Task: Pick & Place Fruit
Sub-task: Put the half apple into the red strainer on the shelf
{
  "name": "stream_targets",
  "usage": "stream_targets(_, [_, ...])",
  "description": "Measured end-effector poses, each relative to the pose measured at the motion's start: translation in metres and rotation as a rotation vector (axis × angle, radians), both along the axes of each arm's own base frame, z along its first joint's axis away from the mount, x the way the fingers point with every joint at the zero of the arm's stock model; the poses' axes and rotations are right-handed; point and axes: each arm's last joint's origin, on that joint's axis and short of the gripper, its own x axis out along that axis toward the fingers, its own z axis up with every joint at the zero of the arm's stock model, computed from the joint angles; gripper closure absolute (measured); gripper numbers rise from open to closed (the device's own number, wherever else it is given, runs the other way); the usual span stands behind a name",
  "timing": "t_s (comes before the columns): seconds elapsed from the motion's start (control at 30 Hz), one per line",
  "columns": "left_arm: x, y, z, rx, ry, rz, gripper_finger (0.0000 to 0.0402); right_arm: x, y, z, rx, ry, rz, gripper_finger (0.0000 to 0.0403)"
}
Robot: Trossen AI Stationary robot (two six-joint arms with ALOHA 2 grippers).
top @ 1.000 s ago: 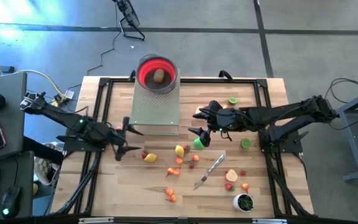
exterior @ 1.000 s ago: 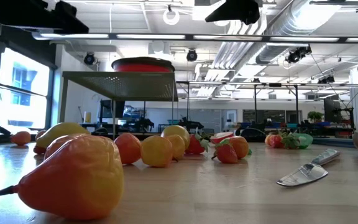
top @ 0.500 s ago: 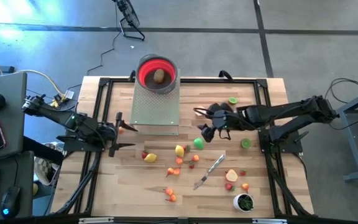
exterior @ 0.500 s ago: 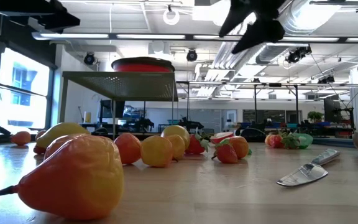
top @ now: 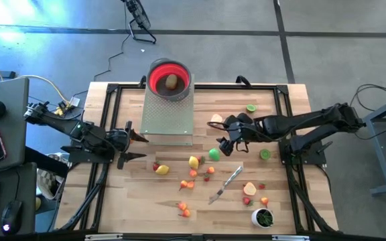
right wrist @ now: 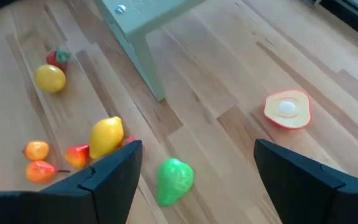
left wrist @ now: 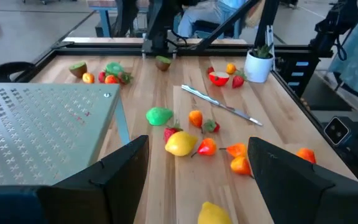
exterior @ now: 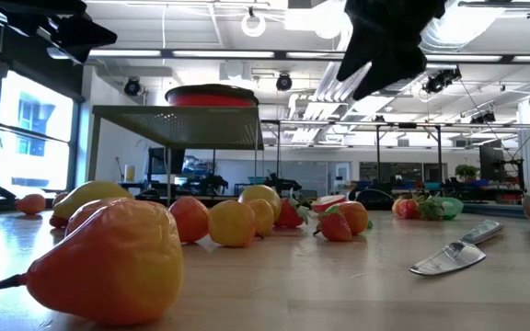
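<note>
Small toy fruit (top: 194,161) lies scattered on the wooden table's middle and near right; one tan piece (top: 171,82) sits in the red bowl (top: 160,71), which stands on a perforated metal stand (top: 168,114). My right gripper (top: 223,137) hangs open above a green fruit (right wrist: 174,180), slanting down, one finger on either side of it and clear of it; it also shows at the top of the low view (exterior: 385,41). My left gripper (top: 129,141) waits open at the table's left, beside the stand, with nothing between its fingers (left wrist: 123,177).
A silver knife (top: 226,183) lies near the middle right, and a white cup with green contents (top: 263,217) stands at the near right. A halved fruit (right wrist: 287,109) lies beyond the green one. A black frame (top: 106,100) runs round the table.
My right gripper has sunk toward the table and tipped further down over the green fruit, staying open. My left gripper has rolled about its own line and drawn slightly back toward the table's left edge, then kept still. No fruit has moved.
</note>
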Motion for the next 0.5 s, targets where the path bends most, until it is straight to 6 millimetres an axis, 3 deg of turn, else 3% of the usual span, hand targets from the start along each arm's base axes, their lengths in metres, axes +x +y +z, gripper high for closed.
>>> stream_targets(0.5, [0.000, 0.000, 0.000, 0.000, 0.000, 0.000, 0.0135, 0.000, 0.003, -0.043, 0.141, -0.110, -0.017, 0.0101])
